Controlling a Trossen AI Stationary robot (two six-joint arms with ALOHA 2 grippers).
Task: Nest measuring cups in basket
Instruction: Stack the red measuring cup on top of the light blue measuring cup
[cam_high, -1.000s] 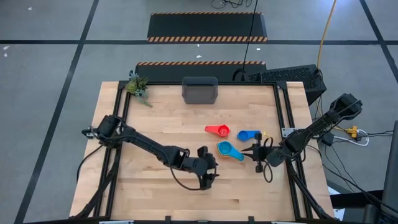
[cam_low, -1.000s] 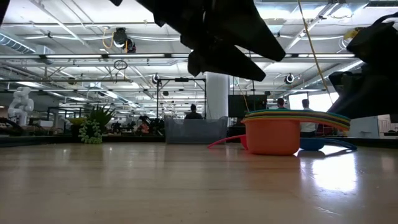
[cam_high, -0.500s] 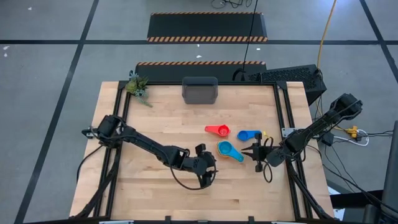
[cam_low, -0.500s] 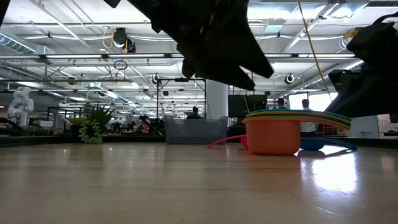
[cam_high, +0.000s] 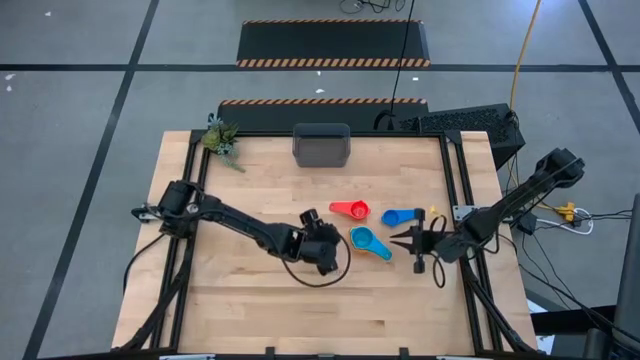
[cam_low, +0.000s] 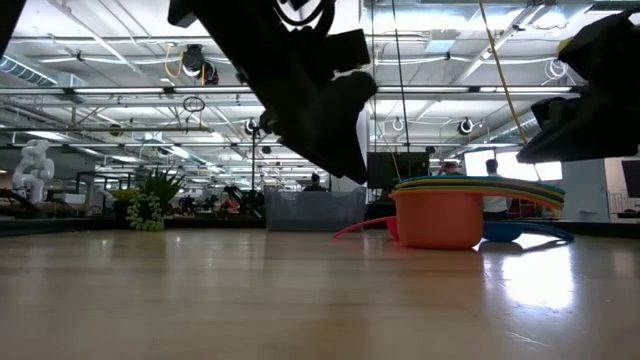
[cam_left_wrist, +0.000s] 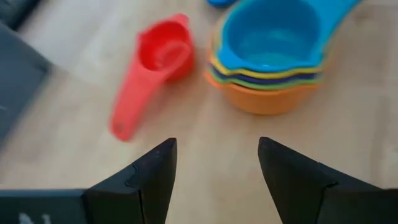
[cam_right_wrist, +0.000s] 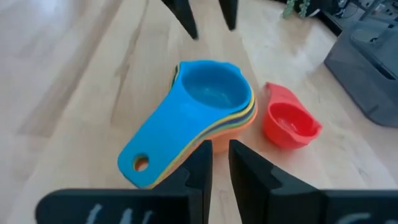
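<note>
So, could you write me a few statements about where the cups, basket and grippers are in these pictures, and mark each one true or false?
1. The red cup lies on the table by itself, outside the stack. True.
2. The nested stack already sits inside the basket. False: the stack stands on the table, well apart from the basket at the far edge.
3. The top cup of the stack is cyan and the bottom one orange. True.
4. The left gripper is clamped on the red cup. False: its fingers stand open and empty, short of the cups.
5. The right gripper holds the blue cup. False: its fingers are nearly closed on nothing, next to the stack.
</note>
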